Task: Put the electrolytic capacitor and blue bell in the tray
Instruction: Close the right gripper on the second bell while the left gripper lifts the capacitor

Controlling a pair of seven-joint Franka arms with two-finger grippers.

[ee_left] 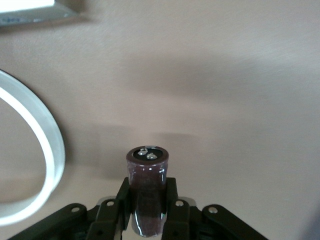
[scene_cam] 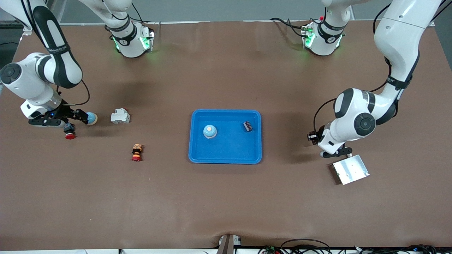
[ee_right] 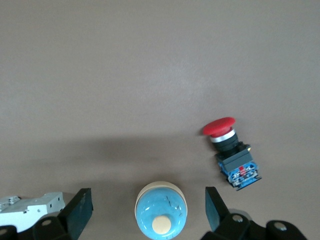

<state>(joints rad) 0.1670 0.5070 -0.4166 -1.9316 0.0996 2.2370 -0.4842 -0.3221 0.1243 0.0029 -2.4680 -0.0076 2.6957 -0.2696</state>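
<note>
A bright-blue tray (scene_cam: 226, 155) sits mid-worktop, already holding one blue bell (scene_cam: 209, 131) and a dark capacitor (scene_cam: 248, 126). Toward the left arm's end, the left gripper (ee_left: 148, 212) clamps an electrolytic capacitor (ee_left: 147, 187) above the worktop near a silver plate (scene_cam: 350, 169). The right gripper (ee_right: 149, 212) straddles a second blue bell (ee_right: 161, 209), jaws wide apart, beside a red push-button (ee_right: 231, 152).

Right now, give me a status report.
Left gripper shut on capacitor. Right gripper open around blue bell. Tray unobstructed.
</note>
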